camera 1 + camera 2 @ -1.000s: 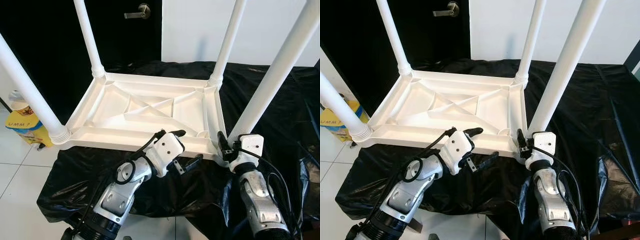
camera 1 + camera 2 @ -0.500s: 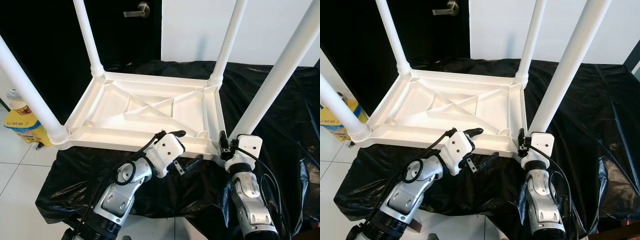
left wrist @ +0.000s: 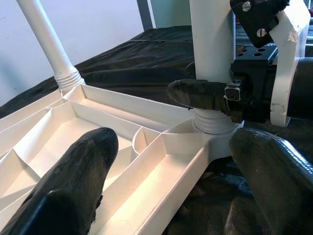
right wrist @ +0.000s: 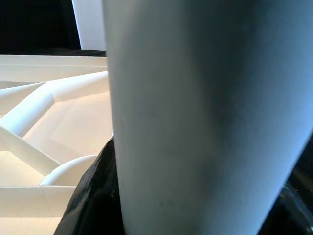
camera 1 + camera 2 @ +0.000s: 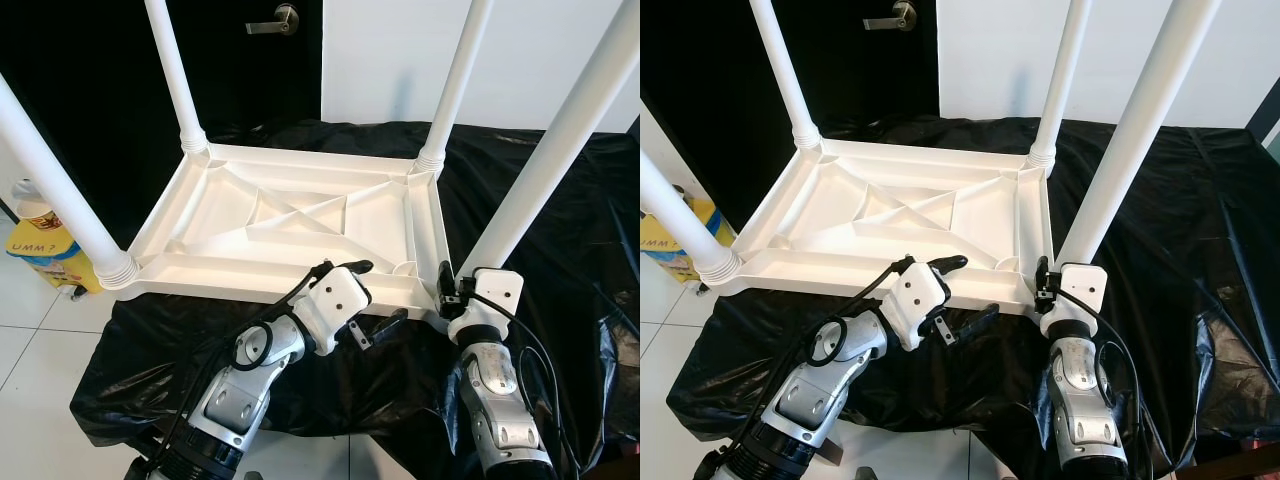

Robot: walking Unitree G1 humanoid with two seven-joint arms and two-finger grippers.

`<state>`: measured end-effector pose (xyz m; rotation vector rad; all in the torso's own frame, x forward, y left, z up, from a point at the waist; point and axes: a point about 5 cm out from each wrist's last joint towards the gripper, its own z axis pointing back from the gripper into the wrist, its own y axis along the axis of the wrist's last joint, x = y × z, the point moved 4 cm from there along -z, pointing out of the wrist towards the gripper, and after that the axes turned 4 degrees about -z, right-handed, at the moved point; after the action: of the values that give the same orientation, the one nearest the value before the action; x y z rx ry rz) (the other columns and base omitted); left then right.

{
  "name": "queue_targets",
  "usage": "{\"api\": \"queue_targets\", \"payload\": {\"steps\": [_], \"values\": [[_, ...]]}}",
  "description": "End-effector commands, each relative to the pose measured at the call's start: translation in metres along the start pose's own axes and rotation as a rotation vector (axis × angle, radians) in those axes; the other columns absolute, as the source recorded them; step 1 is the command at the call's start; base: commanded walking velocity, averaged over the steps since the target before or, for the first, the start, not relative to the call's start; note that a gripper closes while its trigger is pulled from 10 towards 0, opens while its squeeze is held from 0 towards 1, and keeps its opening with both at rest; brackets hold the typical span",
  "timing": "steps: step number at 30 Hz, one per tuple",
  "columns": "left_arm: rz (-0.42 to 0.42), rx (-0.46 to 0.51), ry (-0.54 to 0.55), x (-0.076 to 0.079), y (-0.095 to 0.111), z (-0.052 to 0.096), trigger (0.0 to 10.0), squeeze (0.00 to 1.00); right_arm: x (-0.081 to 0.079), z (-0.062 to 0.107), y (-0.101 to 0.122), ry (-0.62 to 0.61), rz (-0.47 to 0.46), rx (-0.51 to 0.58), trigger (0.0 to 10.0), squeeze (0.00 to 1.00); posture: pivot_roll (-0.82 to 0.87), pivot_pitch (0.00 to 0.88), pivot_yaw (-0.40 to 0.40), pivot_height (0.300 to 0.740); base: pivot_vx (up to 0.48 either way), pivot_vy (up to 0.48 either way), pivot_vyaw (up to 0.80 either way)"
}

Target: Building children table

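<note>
A white plastic children's table (image 5: 250, 285) lies upside down on a black sheet (image 5: 570, 210), with its legs pointing up. My left gripper (image 5: 372, 295) is open and straddles the table's near rim: one finger (image 3: 73, 186) is over the ribbed underside, the other (image 3: 274, 176) outside the rim. My right gripper (image 5: 447, 290) is at the base of the near right leg (image 5: 540, 170), shut on it just above the threaded collar (image 3: 212, 122). That leg (image 4: 195, 107) is pressed close in the right wrist view, with a black finger (image 4: 93, 196) against it.
The near left leg (image 5: 50, 170) and the two far legs (image 5: 172, 70) (image 5: 455, 80) rise around the work area. A yellow bag with a cup (image 5: 40, 245) stands on the tiled floor at the left. A dark door with a lever handle (image 5: 275, 20) is behind.
My right forearm has swung slightly inward to the left, its gripper staying at the base of the leg. The left arm has not moved.
</note>
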<state>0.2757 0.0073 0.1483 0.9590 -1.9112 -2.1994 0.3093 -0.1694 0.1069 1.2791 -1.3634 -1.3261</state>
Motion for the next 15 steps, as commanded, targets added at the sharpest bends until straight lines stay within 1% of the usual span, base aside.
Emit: {"api": "queue_targets", "payload": {"steps": [1, 15], "values": [[-0.006, 0.006, 0.047, -0.0028, 0.0010, 0.0011, 10.0, 0.00, 0.0020, 0.0063, -0.0176, -0.010, 0.013, -0.076, 10.0, 0.00, -0.03, 0.035, -0.036, 0.740, 0.000, 0.000, 0.00], [-0.008, 0.007, 0.041, -0.0016, 0.0015, 0.0015, 10.0, 0.00, 0.0017, 0.0089, -0.0164, -0.016, 0.012, -0.067, 10.0, 0.00, -0.03, 0.038, -0.033, 0.740, 0.000, 0.000, 0.00]]}}
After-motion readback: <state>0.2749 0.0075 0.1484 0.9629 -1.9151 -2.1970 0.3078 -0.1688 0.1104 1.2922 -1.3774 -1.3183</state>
